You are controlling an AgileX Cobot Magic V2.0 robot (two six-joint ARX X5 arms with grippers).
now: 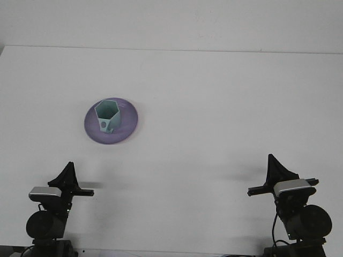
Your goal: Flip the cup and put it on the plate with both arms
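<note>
Front view shows the pale green six-sided cup (107,115) standing mouth-up on the purple plate (128,126), left of centre, so the task looks finished. Both arms sit low at the bottom corners, well apart from it. Nothing remains but parking; neither the left gripper (68,174) nor the right gripper (277,167) holds anything.

cup (106,114): pale mint green, plain
plate (127,124): lilac purple, plain
table (214,107): white, plain
left gripper (68,174): black
right gripper (277,168): black
</note>
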